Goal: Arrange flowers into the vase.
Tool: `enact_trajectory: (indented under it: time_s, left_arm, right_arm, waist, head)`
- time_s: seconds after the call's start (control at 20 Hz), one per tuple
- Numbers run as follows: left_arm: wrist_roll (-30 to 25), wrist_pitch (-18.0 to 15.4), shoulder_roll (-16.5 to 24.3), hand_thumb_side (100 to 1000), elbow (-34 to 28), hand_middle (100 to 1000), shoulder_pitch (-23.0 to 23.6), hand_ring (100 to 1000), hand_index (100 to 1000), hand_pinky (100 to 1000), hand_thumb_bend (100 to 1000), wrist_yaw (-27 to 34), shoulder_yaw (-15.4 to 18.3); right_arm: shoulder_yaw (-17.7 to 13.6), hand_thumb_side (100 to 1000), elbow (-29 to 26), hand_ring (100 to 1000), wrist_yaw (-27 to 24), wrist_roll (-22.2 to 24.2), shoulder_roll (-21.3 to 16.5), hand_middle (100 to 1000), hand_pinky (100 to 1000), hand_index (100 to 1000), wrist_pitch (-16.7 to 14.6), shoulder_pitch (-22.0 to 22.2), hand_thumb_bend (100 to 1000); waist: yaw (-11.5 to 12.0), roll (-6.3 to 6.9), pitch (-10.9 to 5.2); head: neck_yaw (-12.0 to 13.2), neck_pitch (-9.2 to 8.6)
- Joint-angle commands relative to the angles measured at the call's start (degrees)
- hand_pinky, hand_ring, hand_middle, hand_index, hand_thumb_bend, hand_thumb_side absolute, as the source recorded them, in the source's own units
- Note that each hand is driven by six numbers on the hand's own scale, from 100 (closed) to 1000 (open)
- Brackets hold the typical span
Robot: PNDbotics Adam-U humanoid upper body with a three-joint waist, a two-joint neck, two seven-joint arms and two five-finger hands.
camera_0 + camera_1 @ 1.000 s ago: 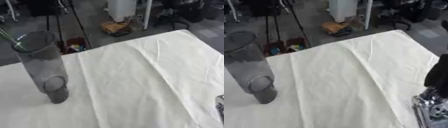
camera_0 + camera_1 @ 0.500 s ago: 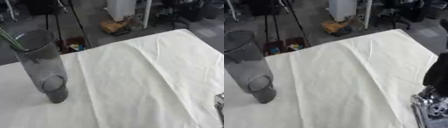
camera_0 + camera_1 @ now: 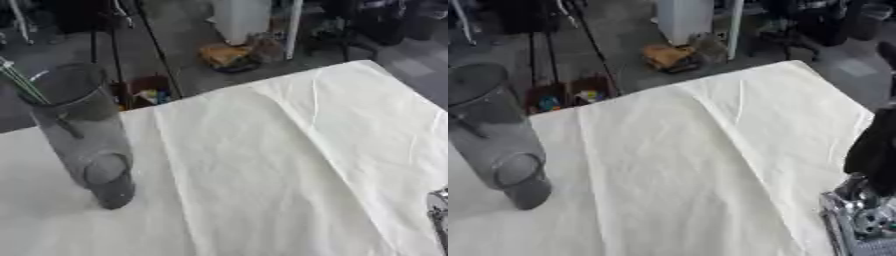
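Vase point(image 3: 83, 135): tall, clear grey-tinted cylinder, upright at the left of the cloth-covered tabletop point(image 3: 289, 165), with thin green stems point(image 3: 22, 82) leaning on its rim. No loose flower is visible, so the likely next move is fetching one. Right robot hand point(image 3: 864, 220) at lower right; finger state cannot be told. Left robot hand unseen.

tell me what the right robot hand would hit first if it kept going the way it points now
Only the right robot hand at the lower right corner shows, and its pointing direction is unclear. If it heads forward over the cream cloth, the way looks free; the vase stands far off to the left.
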Motion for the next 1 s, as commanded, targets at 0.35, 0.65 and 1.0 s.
enact_trajectory:
  time_s: [0.35, 0.65, 1.0]
  left_arm:
    - [-0.02, 1.79, 0.68, 918, -0.04, 688, -0.11, 689, 324, 726, 100, -0.75, -1.75]
    - [-0.02, 2.29, 0.59, 952, 0.26, 700, 0.38, 701, 367, 748, 100, -1.03, -2.52]
    - [-0.02, 2.44, 0.56, 966, -0.55, 705, 0.94, 705, 407, 755, 100, -2.37, -3.04]
  right_arm:
    - [-0.25, 568, -0.77, 795, 0.36, -0.99, -0.49, 747, 704, 818, -0.7, -0.73, 100]
    - [-0.27, 559, -0.77, 794, 0.3, -1.02, -0.47, 746, 704, 817, -0.69, -0.78, 100]
    - [-0.4, 554, -0.77, 794, 0.33, -1.22, -0.34, 745, 704, 816, -0.54, -0.73, 100]
  waist:
    - [0.21, -0.39, -1.14]
    - [0.28, -0.47, -1.08]
    - [0.41, -0.56, -1.12]
  head:
    - [-0.31, -0.75]
    - [-0.47, -1.04]
    - [-0.55, -0.95]
